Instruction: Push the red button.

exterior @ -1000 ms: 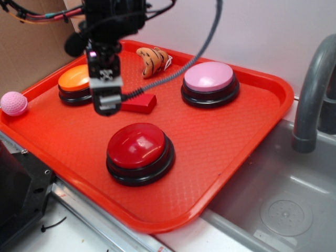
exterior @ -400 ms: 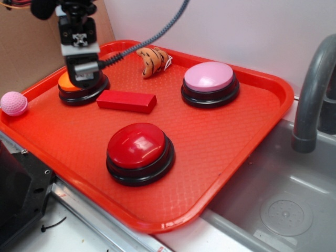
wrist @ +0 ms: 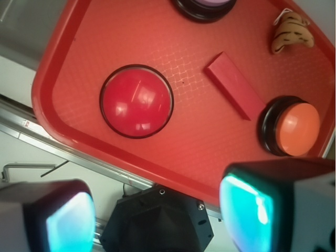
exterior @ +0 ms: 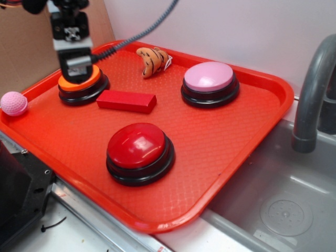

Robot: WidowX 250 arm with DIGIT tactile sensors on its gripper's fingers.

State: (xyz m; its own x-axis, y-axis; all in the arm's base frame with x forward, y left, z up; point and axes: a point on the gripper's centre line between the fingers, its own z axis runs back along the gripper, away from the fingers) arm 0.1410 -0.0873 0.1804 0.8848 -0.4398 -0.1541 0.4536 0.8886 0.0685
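Note:
The red button (exterior: 137, 147) has a glossy deep-red dome on a black ring. It sits near the front of the orange-red tray (exterior: 226, 142). In the wrist view the red button (wrist: 136, 101) lies well ahead of the fingers. My gripper (exterior: 77, 71) hangs at the far left of the tray, in front of the orange-topped button (exterior: 95, 79) and far from the red button. In the wrist view my gripper (wrist: 157, 215) is open, with wide-set fingers and nothing between them. It is high above the tray's edge.
A flat red block (exterior: 126, 101), a pink-topped button (exterior: 209, 76) and a striped toy (exterior: 152, 60) are on the tray. A pink ball (exterior: 13, 103) lies off its left rim. A sink (exterior: 283, 210) and a grey faucet (exterior: 315, 89) are to the right. A black mount (wrist: 157, 223) is below.
My gripper has moved mostly upward, ending in front of the orange-topped button. The buttons and the block have not moved.

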